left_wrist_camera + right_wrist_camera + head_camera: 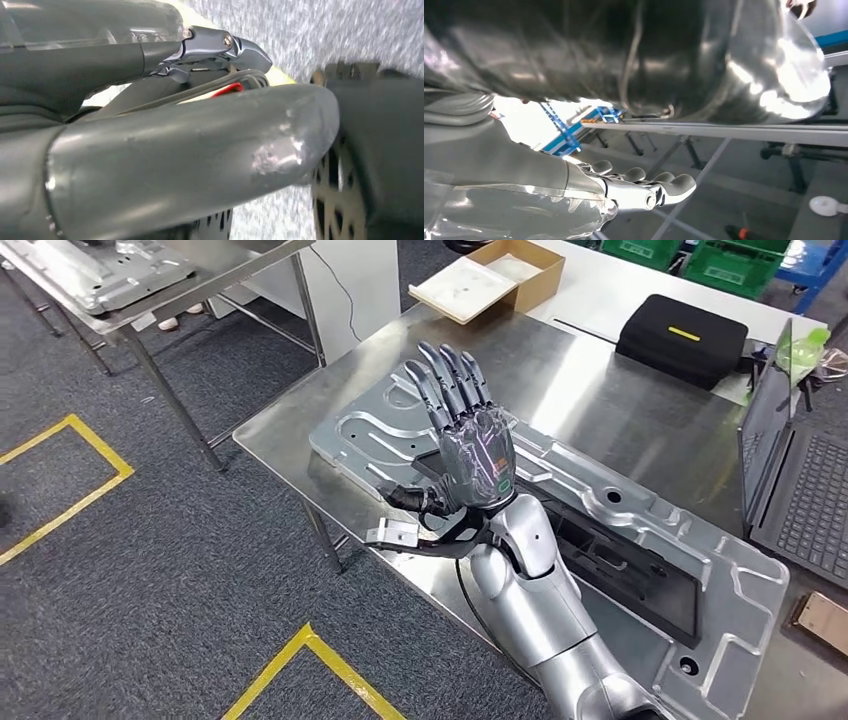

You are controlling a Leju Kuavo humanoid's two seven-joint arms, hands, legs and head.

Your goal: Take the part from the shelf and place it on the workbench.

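Nearest: right arm comes up from below, right hand (pixel 470 435) raised over the bench w/ fingers straight and spread, holding nothing; it hovers above the part, prob. because the grip is no longer needed. Left hand (pixel 190 150) hangs toward the floor, shot too close to tell whether apart or curled. Under the right hand: part (pixel 560 510), a big stamped metal panel, lies flat on the workbench (pixel 600 390), so placing looks done. Farther: black case (pixel 682 337), cardboard box (pixel 490 278), laptop (pixel 795 480) at the edge.

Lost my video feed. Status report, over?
Right hand open above part. Part flat on workbench. Left hand unclear. Laptop alongside, nothing blocking.
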